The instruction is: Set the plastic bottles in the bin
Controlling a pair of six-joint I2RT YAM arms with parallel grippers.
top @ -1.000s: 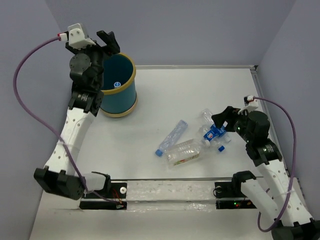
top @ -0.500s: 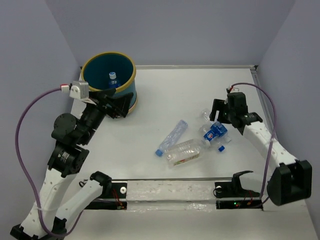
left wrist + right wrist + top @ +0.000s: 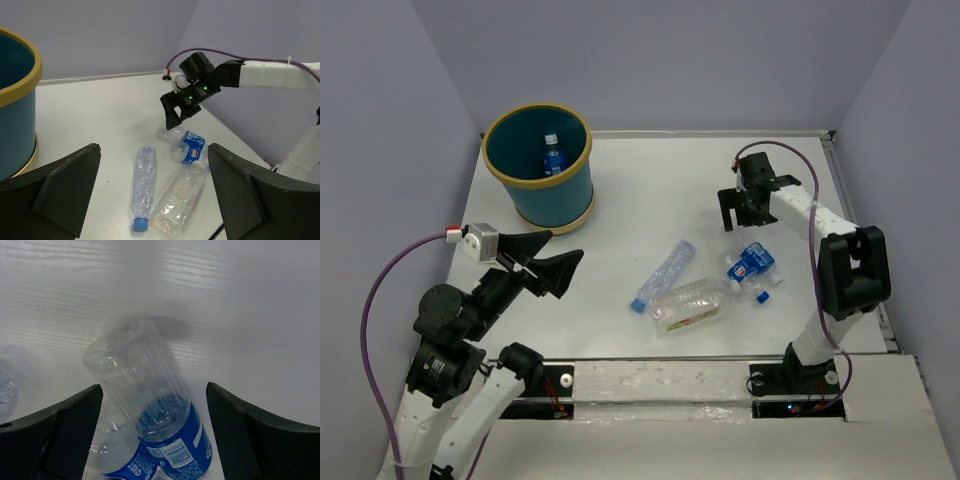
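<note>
The teal bin (image 3: 556,196) stands at the far left with one blue-labelled bottle (image 3: 552,154) inside. On the table lie a crushed clear bottle (image 3: 663,273) with a blue cap, a larger bottle (image 3: 692,303) and blue-labelled bottles (image 3: 748,263). My left gripper (image 3: 545,262) is open and empty, near left, facing them; its view shows the crushed bottle (image 3: 143,185), the larger one (image 3: 181,200) and a blue-labelled one (image 3: 191,146). My right gripper (image 3: 742,222) is open just beyond the cluster, jaws either side of a clear blue-labelled bottle (image 3: 145,385), not touching it.
A small blue cap (image 3: 761,296) is on one of the blue-labelled bottles. A metal rail (image 3: 660,378) runs along the near edge between the arm bases. Purple walls close in the table at the back and both sides. The bin's rim (image 3: 20,85) fills the left wrist view's left edge.
My left arm drew back from over the bin to the near left, gripper still open. My right arm swung from the cluster's right side to its far side.
</note>
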